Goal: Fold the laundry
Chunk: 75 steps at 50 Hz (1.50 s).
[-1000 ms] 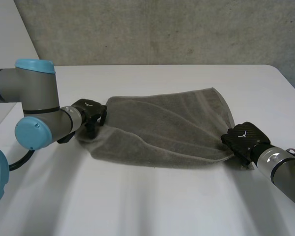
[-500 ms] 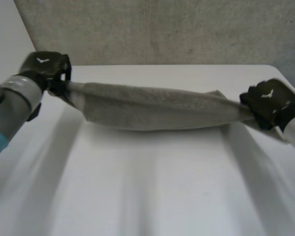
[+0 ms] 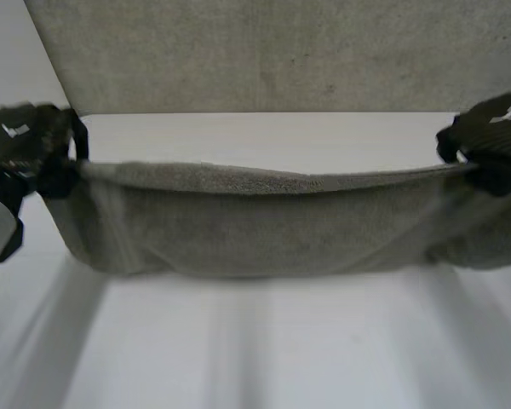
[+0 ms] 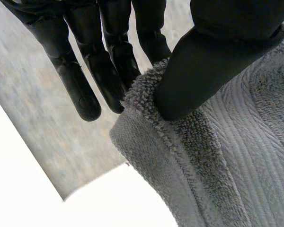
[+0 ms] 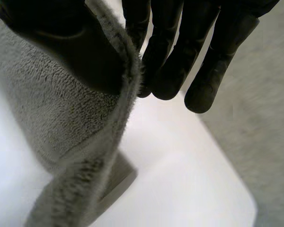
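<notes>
A grey towel (image 3: 264,221) hangs stretched in the air between my two hands, well above the white table (image 3: 264,341). My left hand (image 3: 25,158) holds its left end, and my right hand (image 3: 490,141) holds its right end. Seen from the left wrist, the thumb (image 4: 203,61) presses a towel corner (image 4: 180,142) against the fingers (image 4: 85,80). From the right wrist, the thumb (image 5: 71,42) pinches the towel's edge (image 5: 71,123) against the fingers (image 5: 180,52). The towel's lower edge sags in a shallow curve.
A grey wall (image 3: 281,51) rises behind the table's far edge. The table's corner (image 5: 213,189) lies below my right hand.
Both hands have risen and spread apart, lifting the towel off the table and pulling it taut. The left hand closed on its corner early in that lift.
</notes>
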### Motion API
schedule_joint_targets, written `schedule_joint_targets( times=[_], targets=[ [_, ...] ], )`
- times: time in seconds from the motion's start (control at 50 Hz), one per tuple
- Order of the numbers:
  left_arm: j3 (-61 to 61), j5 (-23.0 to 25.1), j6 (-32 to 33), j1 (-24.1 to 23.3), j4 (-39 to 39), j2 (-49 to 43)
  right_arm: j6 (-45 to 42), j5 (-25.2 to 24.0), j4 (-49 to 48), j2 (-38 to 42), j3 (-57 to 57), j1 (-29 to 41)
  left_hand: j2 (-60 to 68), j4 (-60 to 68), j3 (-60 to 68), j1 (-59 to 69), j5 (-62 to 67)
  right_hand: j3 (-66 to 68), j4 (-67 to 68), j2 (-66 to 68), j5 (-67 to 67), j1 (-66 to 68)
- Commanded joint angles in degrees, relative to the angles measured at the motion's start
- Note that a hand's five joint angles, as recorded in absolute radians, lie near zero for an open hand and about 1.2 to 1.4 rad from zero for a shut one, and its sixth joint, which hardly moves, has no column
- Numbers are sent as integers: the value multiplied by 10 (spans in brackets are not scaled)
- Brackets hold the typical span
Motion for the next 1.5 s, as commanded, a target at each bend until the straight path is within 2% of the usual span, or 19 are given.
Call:
schedule_joint_targets(
  times=[0.02,0.06,0.12,0.16,0.18,0.22,0.32,0.36,0.44,0.58,0.72,0.82,0.92,1.06,1.1,1.16,1.2,1.38,1.5],
  targets=[
    [30,-5,5,-4,51,-123,-79,50,8,113,-31,31,103,102,104,133,117,29,38,32,30,34],
    [62,-10,2,-4,63,-150,-86,106,3,170,-107,70,103,102,104,133,117,29,38,32,30,34],
    [148,-10,-1,-9,68,-194,-82,135,-1,199,-167,95,103,102,104,133,117,29,38,32,30,34],
    [247,-13,-10,-18,78,-217,-56,170,-61,239,-305,127,103,102,104,133,117,29,38,32,30,34],
    [248,-13,-10,-18,78,-217,-56,170,-62,239,-306,127,103,102,104,133,117,29,38,32,30,34],
    [297,-21,-23,-25,92,-223,16,177,-184,246,-397,132,103,102,104,133,117,29,38,32,30,34],
    [400,-80,-131,-29,191,-232,124,183,-297,230,-407,130,103,102,104,133,117,29,38,32,30,34],
    [400,-91,-153,-28,204,-233,214,173,-312,201,-379,127,103,102,104,133,117,29,38,32,30,34],
    [375,-99,-177,-28,206,-239,222,162,-283,195,-342,124,103,102,104,133,117,29,38,32,30,34],
    [256,-92,-176,-21,217,-246,152,94,-210,182,-185,122,103,102,104,133,117,29,38,32,30,34],
    [93,-61,-175,-4,274,-278,108,80,-230,187,-21,125,103,102,104,133,117,29,38,32,30,34],
    [14,-48,-166,4,305,-309,30,88,-298,221,129,129,103,102,104,133,117,29,38,32,30,34],
    [-48,-46,-98,18,303,-325,-28,94,-321,234,183,129,103,102,104,133,117,29,38,32,30,34],
    [-92,-45,8,34,268,-284,-31,99,-319,210,196,122,103,102,104,133,117,29,38,32,30,34],
    [-100,-45,28,35,260,-269,-31,96,-322,190,205,121,48,47,49,78,62,29,38,32,30,34],
    [-112,-35,62,38,242,-232,-31,96,-323,180,212,121,-442,-443,-441,-412,-427,29,38,32,30,34],
    [-113,-30,68,37,239,-220,-31,95,-324,177,216,121,-520,-521,-519,-490,-506,29,38,32,30,34],
    [-74,21,80,36,231,-206,-31,96,-343,176,239,111,-533,-534,-532,-503,-518,29,38,32,30,34],
    [-46,28,94,35,204,-230,-31,95,-347,176,248,110,-528,-528,-527,-498,-513,29,38,32,30,34]
  ],
)
